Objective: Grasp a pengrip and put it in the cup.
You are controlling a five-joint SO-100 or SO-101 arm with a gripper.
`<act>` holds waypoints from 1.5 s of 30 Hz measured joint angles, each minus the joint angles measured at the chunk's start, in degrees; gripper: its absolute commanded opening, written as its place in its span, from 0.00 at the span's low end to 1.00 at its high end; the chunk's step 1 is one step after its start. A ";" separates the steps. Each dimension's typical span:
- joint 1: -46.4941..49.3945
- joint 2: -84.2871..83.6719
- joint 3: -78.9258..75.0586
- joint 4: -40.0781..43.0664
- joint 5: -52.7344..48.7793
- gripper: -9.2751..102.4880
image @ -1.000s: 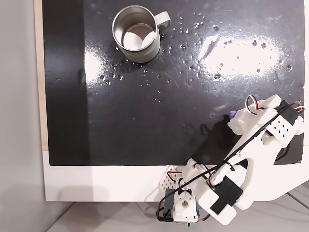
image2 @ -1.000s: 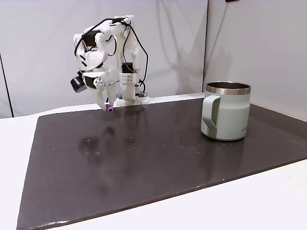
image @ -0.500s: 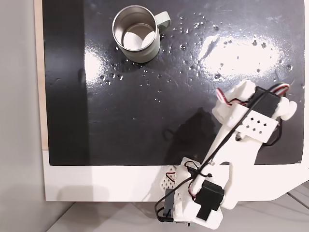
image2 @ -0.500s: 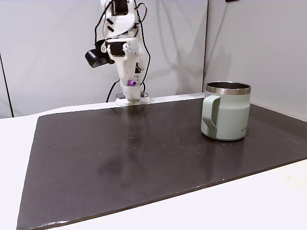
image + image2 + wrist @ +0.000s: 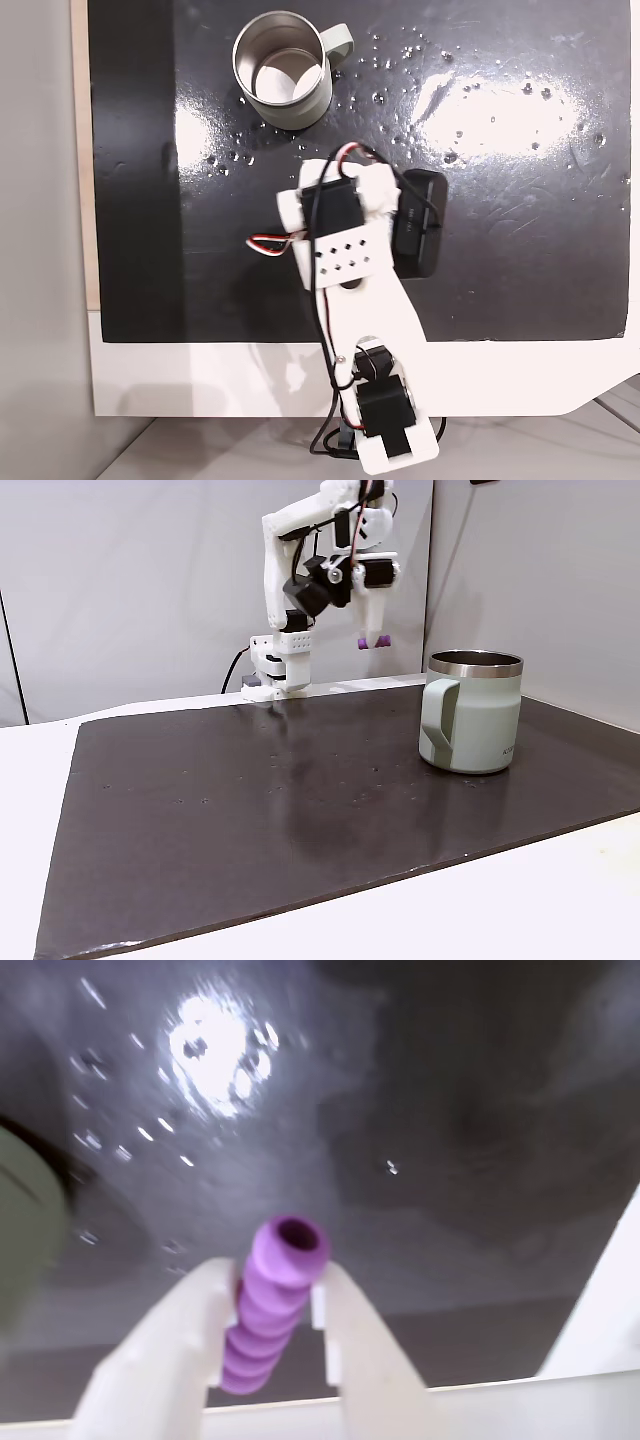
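Purple pengrip [image 5: 272, 1315] is pinched between the two white fingers [image 5: 355, 1345] of the gripper [image 5: 270, 1305] in the wrist view, ribbed body upright-ish in the frame with its hollow open end poking out past the fingertips. Jaws are narrow, closed right onto it from both sides.

In a fixed view from the side, the gripper [image 5: 368, 640] hangs high above the black mat [image 5: 250, 810], pointing down, and you can spot the pengrip [image 5: 360, 643] as a small purple bit at the tips. It's up in the air, above the level of the cup's rim and to the left of the cup [image 5: 473, 712] in that view, not over it as far as I can tell.

Cup sits on the mat with its green handle [image 5: 438, 723] facing the camera-left side, shiny steel rim on top. In a fixed view from above, the cup [image 5: 284, 70] is near the top edge of the mat [image 5: 520, 250], handle to the right, and the arm [image 5: 345, 260] reaches up from the bottom, its front end just below the cup. A pale green blur at the left edge of the wrist view is probably the cup, can't say for sure
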 measured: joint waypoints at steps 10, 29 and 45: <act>-7.91 -11.25 -13.54 -0.44 -0.53 0.08; -8.26 -28.48 -54.14 -2.72 -3.52 0.08; 1.32 -39.46 -65.65 -8.79 -3.96 0.08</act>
